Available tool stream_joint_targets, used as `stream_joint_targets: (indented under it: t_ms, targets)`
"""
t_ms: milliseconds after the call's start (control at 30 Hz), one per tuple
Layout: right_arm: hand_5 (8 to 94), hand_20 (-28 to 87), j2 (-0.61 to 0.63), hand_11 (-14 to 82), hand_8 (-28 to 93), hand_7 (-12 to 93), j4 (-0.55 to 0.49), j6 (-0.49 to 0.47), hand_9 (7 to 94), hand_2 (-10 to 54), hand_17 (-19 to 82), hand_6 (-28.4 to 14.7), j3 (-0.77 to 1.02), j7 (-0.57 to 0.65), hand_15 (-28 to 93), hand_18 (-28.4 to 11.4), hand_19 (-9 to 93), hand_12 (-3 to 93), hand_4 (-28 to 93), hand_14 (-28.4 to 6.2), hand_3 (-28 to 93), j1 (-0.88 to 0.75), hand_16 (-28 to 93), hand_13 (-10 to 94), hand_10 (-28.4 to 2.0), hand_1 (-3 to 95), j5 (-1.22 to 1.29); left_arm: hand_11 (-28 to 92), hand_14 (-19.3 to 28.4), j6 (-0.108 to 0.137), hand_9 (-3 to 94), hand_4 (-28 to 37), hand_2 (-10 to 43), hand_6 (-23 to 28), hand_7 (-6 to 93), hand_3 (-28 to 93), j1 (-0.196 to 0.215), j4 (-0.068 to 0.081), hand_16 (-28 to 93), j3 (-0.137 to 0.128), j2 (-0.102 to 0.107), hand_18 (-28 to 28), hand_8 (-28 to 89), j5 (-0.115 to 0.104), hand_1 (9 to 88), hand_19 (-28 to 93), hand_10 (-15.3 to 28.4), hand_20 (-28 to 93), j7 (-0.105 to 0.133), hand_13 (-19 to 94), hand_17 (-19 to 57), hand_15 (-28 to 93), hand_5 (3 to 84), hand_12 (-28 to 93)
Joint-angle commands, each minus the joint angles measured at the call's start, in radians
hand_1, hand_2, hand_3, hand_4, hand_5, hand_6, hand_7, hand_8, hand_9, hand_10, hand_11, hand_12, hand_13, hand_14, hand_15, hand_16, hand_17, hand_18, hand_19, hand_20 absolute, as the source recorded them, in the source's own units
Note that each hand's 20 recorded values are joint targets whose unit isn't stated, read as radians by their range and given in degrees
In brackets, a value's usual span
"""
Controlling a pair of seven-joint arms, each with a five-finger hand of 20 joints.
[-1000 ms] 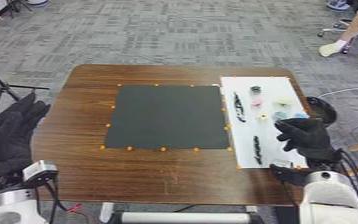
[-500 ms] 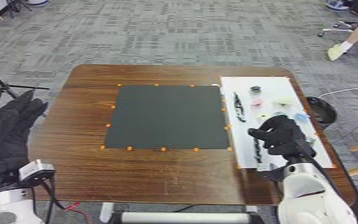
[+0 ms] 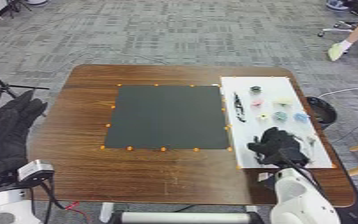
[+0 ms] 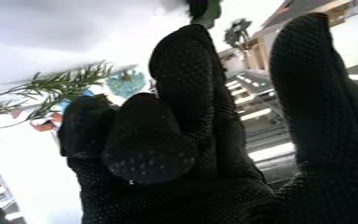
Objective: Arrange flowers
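Note:
In the head view my right hand [image 3: 278,147] is over the near part of the white sheet [image 3: 246,135], fingers curled, and covers what lies beneath it. Beyond it are teal [image 3: 280,116], blue [image 3: 301,117], small yellow [image 3: 263,116], pink [image 3: 256,102] and cream [image 3: 284,101] flowers. A dark stem [image 3: 238,107] lies along the sheet's left side. My left hand [image 3: 8,130] is open at the left edge. In the right wrist view, my right hand [image 4: 180,145] has its thumb apart from its fingers, some bent, near a green sprig [image 4: 60,90] and a teal flower [image 4: 127,84].
A dark square mat [image 3: 167,117], edged with orange markers, covers the middle of the brown table [image 3: 140,175]. A small dark object [image 3: 255,89] stands at the sheet's far end. Beyond the table's right edge is a black bin [image 3: 322,110].
My right hand has moved down toward the white sheet, uncovering the teal and blue flowers and covering the near dark stem. The left hand has stayed in place.

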Motion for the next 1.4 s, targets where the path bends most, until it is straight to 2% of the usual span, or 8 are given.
stream_joint_targets:
  t_ms: [33,367,433,533,600,633,700,1400]
  targets:
    - [57.0,48,0.016,45.7,-5,48,-0.006,-0.108,81.5,-9.5,52,-4.2,-0.010,0.030,67,-19.9,90,38.3,-16,-1.1,58,0.004,38,90,-11.7,40.9,-0.022,20,18.7,-0.015,49.3,-19.6,-2.6,3.4,13.5,69,0.014,-0.016,0,-0.007,-0.003,13.1,-7,0.006,30.6,13,14.8,21,-0.009,38,7.3,25,50.7,12]
    - [51.7,47,0.016,48.5,34,53,-0.007,-0.204,82.0,-9.5,54,-3.3,-0.054,0.047,70,-19.2,91,41.8,-8,0.0,45,0.049,39,90,-11.3,58.8,0.039,20,18.7,-0.018,49.1,-19.5,-2.7,3.5,13.4,69,0.011,-0.017,0,-0.005,-0.001,13.1,-7,0.006,30.8,13,14.8,21,-0.017,38,7.4,25,50.7,12]
    - [52.1,48,0.014,44.8,34,54,-0.009,-0.201,83.3,-9.5,55,-3.0,-0.054,0.048,70,-18.3,90,47.7,34,0.4,-16,0.049,39,91,-10.5,83.8,0.056,21,18.7,-0.022,49.1,-19.4,-2.7,3.5,13.5,69,0.006,-0.015,0,-0.005,-0.001,13.1,-7,0.007,30.8,13,14.8,21,-0.020,38,7.4,25,50.6,12]
    - [54.6,46,0.014,41.6,34,53,-0.012,-0.184,84.7,-9.5,56,-2.7,-0.047,0.059,68,-17.3,89,50.7,47,0.8,-28,0.040,39,92,-9.8,91.3,0.097,21,18.7,-0.023,49.1,-19.5,-2.6,3.5,13.4,68,0.007,-0.015,0,-0.008,-0.001,13.1,-7,0.003,30.9,13,14.7,21,-0.023,38,7.4,25,50.6,12]
    - [55.8,46,0.013,41.3,34,51,-0.013,-0.171,85.1,-9.4,57,-2.6,-0.039,0.068,67,-17.0,89,49.4,44,0.9,-20,0.036,38,93,-9.8,89.1,0.125,20,18.7,-0.022,49.0,-19.4,-2.6,3.5,13.4,68,0.007,-0.015,0,-0.009,-0.002,13.1,-7,0.000,30.9,13,14.7,21,-0.024,38,7.4,25,50.6,12]
    - [57.0,44,0.014,39.6,34,50,-0.013,-0.164,86.1,-9.5,57,-2.7,-0.034,0.068,66,-16.8,89,48.2,13,1.1,23,0.033,38,93,-9.8,74.7,0.133,20,18.7,-0.023,49.0,-19.4,-2.6,3.6,13.4,68,0.009,-0.016,0,-0.010,-0.002,13.1,-7,-0.001,30.9,13,14.8,21,-0.025,38,7.4,25,50.6,12]
    - [59.2,44,0.016,36.7,32,47,-0.020,-0.151,87.8,-9.5,58,-2.3,-0.022,0.078,64,-16.4,88,45.7,-5,1.2,48,0.028,37,94,-9.9,66.7,0.186,20,18.6,-0.026,49.1,-19.4,-2.6,3.6,13.4,68,0.010,-0.017,0,-0.012,-0.003,13.1,-7,-0.003,30.9,12,14.8,21,-0.027,38,7.4,25,50.6,12]
    - [70.3,43,0.071,22.5,29,27,-0.082,-0.100,92.5,-9.5,60,-3.8,0.006,0.015,60,-14.8,84,40.2,-8,2.0,55,0.089,31,94,-9.4,65.1,0.269,20,18.8,-0.053,48.5,-19.4,-2.3,3.7,12.9,68,0.008,-0.021,0,-0.019,-0.003,13.0,-7,0.001,30.9,12,14.8,21,-0.060,38,7.1,24,50.2,12]
